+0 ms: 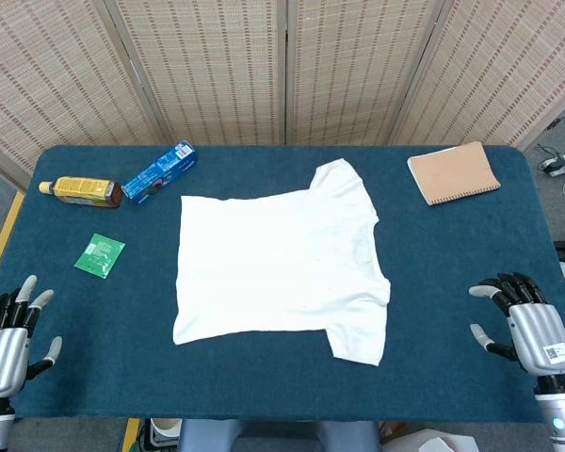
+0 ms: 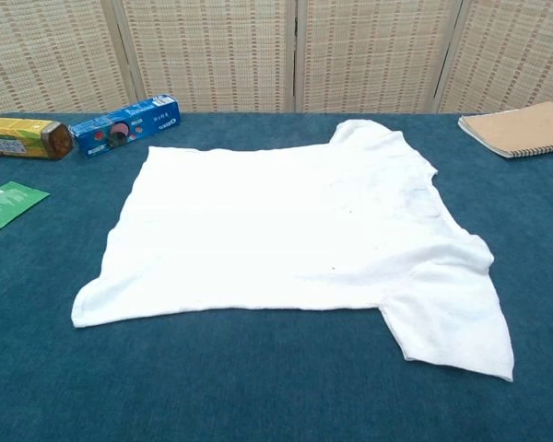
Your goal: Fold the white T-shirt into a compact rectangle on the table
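The white T-shirt (image 1: 278, 268) lies flat and unfolded in the middle of the table (image 1: 452, 311), its neck side toward the robot's right and both sleeves spread out (the near sleeve hangs a little crooked), so no fold is made yet. Both the left hand (image 1: 14, 334) and the right hand (image 1: 527, 325) hover above the near corners, well apart from the cloth, empty with fingers apart. I think a good first fold needs both hands pinching one long edge at two places, lifting evenly, so the cloth does not wrinkle toward the bottle (image 1: 80, 191), blue box (image 1: 160, 171), green packet (image 1: 100, 255) or notebook (image 1: 453, 172).
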`<state>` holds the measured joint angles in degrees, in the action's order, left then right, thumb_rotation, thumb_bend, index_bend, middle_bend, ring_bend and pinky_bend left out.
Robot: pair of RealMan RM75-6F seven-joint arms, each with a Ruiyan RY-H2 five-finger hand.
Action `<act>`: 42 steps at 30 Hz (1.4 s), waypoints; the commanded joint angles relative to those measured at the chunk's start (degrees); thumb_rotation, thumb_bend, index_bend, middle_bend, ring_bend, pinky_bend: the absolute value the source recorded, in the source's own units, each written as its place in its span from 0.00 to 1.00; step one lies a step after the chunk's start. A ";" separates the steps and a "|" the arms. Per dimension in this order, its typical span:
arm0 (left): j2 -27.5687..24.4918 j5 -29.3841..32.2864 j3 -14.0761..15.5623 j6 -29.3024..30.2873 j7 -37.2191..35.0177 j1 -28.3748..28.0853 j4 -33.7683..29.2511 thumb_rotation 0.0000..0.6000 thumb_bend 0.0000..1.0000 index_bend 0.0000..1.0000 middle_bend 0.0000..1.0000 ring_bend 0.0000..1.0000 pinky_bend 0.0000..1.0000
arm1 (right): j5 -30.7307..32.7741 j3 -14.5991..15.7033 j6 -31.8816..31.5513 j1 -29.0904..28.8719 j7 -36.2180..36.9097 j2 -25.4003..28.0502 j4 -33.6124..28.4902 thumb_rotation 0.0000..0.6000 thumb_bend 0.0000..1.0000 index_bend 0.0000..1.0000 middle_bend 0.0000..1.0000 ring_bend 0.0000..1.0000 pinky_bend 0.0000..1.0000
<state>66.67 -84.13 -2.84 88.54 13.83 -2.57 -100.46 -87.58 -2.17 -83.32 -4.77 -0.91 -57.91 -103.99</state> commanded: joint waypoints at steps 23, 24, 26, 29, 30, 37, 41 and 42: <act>-0.65 -13.83 4.13 -11.02 -11.95 -9.27 5.77 1.00 0.30 0.27 0.01 0.02 0.00 | -0.72 -1.49 0.30 -1.57 -3.30 1.34 -2.63 1.00 0.26 0.33 0.28 0.15 0.11; -0.28 -14.48 4.29 -11.63 -12.11 -9.89 6.05 1.00 0.30 0.29 0.01 0.03 0.00 | -0.74 -1.45 0.50 -1.67 -3.48 1.37 -2.74 1.00 0.26 0.33 0.28 0.15 0.11; 0.56 -15.63 4.58 -13.21 -12.23 -11.35 6.54 1.00 0.30 0.31 0.01 0.03 0.00 | -0.73 -1.44 0.71 -1.80 -3.74 1.45 -2.94 1.00 0.26 0.33 0.28 0.15 0.11; 1.95 -16.67 4.84 -15.44 -12.20 -13.30 6.87 1.00 0.30 0.35 0.01 0.03 0.00 | -0.64 -1.51 0.57 -1.80 -3.81 1.40 -3.06 1.00 0.26 0.33 0.28 0.14 0.11; 2.57 -16.81 4.93 -16.36 -12.33 -14.02 6.94 1.00 0.30 0.37 0.01 0.03 0.00 | -0.62 -1.49 0.54 -1.78 -3.83 1.39 -3.05 1.00 0.26 0.33 0.28 0.15 0.11; 8.40 -16.42 4.93 -21.27 -11.44 -17.62 9.59 1.00 0.30 0.38 0.02 0.03 0.00 | -0.22 -1.37 0.58 -1.65 -3.71 1.57 -2.98 1.00 0.26 0.33 0.28 0.14 0.11; 12.06 -15.80 4.60 -23.68 -9.44 -19.45 11.86 1.00 0.30 0.38 0.03 0.04 0.00 | -0.26 -1.33 0.37 -1.53 -3.56 1.78 -3.00 1.00 0.26 0.33 0.28 0.15 0.11; 13.24 -15.44 4.32 -24.05 -8.33 -19.79 12.54 1.00 0.30 0.38 0.03 0.04 0.00 | -0.27 -1.33 0.25 -1.46 -3.45 1.77 -2.95 1.00 0.26 0.33 0.28 0.15 0.11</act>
<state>78.16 -100.13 1.82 65.56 3.92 -21.42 -89.22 -87.85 -3.50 -83.05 -6.25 -4.38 -56.15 -106.95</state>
